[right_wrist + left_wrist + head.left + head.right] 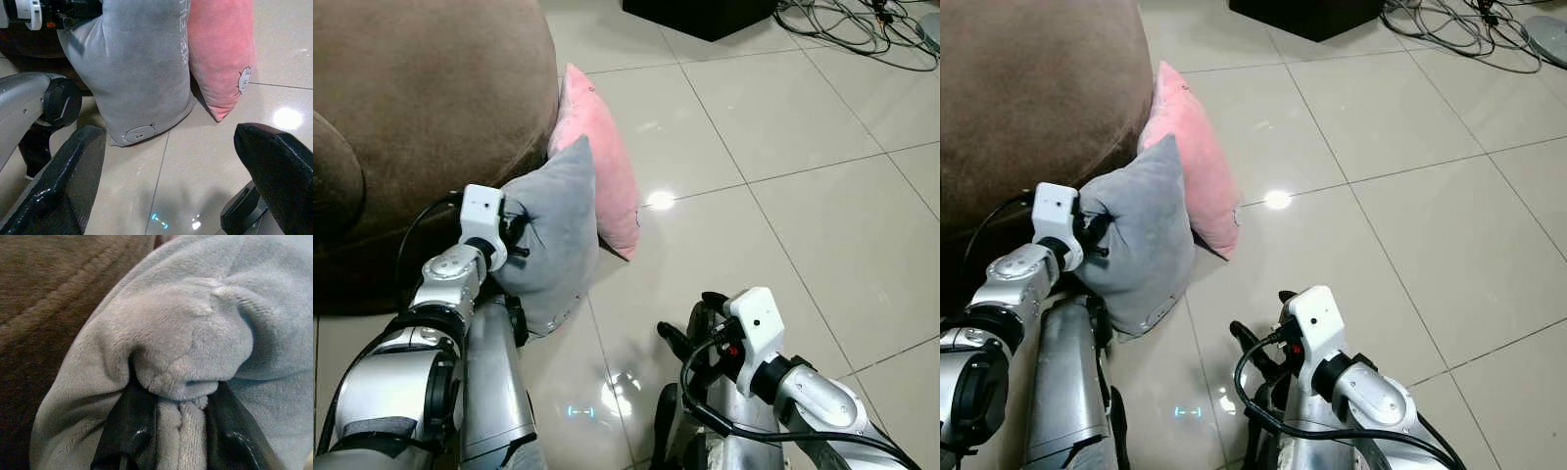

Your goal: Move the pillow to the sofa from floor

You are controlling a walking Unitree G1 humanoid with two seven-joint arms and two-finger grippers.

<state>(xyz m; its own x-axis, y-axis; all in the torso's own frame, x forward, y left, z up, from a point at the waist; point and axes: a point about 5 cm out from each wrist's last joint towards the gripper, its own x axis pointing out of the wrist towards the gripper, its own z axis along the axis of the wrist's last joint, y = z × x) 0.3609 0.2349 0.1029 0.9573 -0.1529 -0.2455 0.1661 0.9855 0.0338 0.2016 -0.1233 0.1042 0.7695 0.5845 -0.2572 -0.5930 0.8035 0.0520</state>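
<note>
A grey plush pillow (553,235) stands on its corner on the floor, leaning against the brown sofa (421,108). My left gripper (517,238) is shut on a fold of the grey pillow (186,362) near its upper edge, its black fingers (128,431) pinching the fabric. Behind it a pink pillow (605,166) leans on the sofa's side. My right gripper (690,343) hovers low over the tiles, open, with the grey pillow (137,73) and the pink pillow (220,54) in front of its fingers (63,181).
Glossy beige floor tiles (783,196) stretch to the right. A black box (700,15) and a tangle of cables (862,24) lie at the far end. My own silver legs (494,392) stand close below the pillow.
</note>
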